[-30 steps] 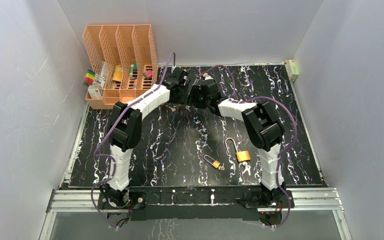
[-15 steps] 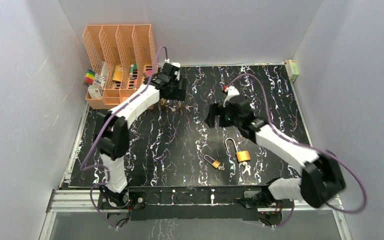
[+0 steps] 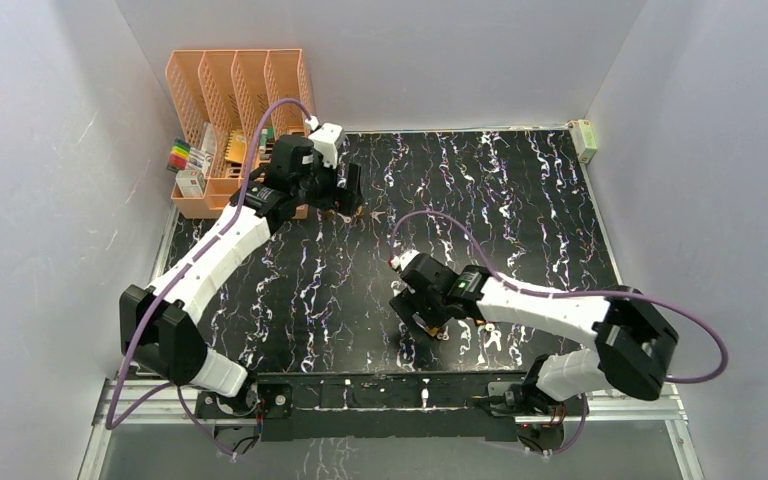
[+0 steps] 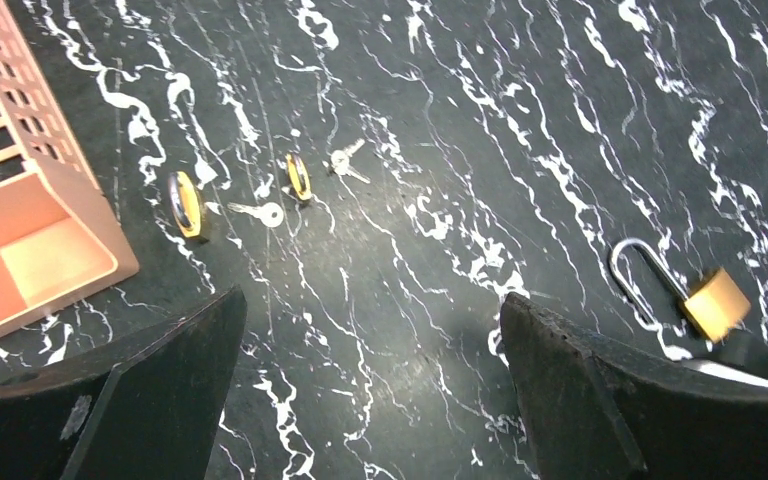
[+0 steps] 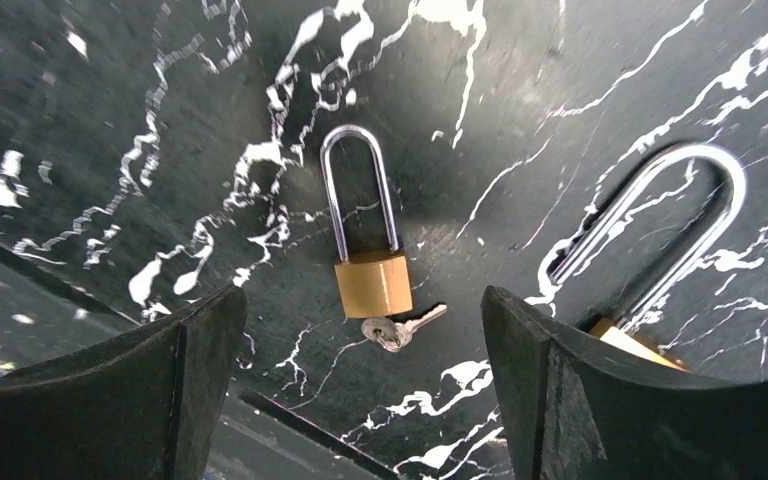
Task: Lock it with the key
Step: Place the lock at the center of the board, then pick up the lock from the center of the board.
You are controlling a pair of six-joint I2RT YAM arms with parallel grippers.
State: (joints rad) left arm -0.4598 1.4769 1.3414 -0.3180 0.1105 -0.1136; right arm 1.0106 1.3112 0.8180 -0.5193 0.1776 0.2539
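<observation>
Black tabletop (image 3: 560,220) veined with white sits inside pale grey walls, with an orange perforated plastic file organiser (image 3: 235,90) at the far left corner. The left gripper (image 3: 345,190) hangs just in front of that organiser, its dark fingers (image 4: 160,380) spread wide and holding nothing. Below it lie two small brass pieces standing on edge (image 4: 185,205) and two little silver keys (image 4: 260,212), loose on the tabletop. A brass padlock with a steel shackle (image 4: 715,300) lies well apart from them.

The right gripper (image 5: 355,300) is low over the near middle of the tabletop, jaws also wide apart and empty. Between its fingers, flat on the surface, lies a small brass padlock with a long steel shackle (image 5: 370,283). A silver key (image 5: 400,327) lies at the bottom of its body — touching it or just beside it. Whether that shackle is latched I cannot tell. Just to the right lies a larger steel shackle (image 5: 650,230), its brass body mostly hidden behind the right finger.
</observation>
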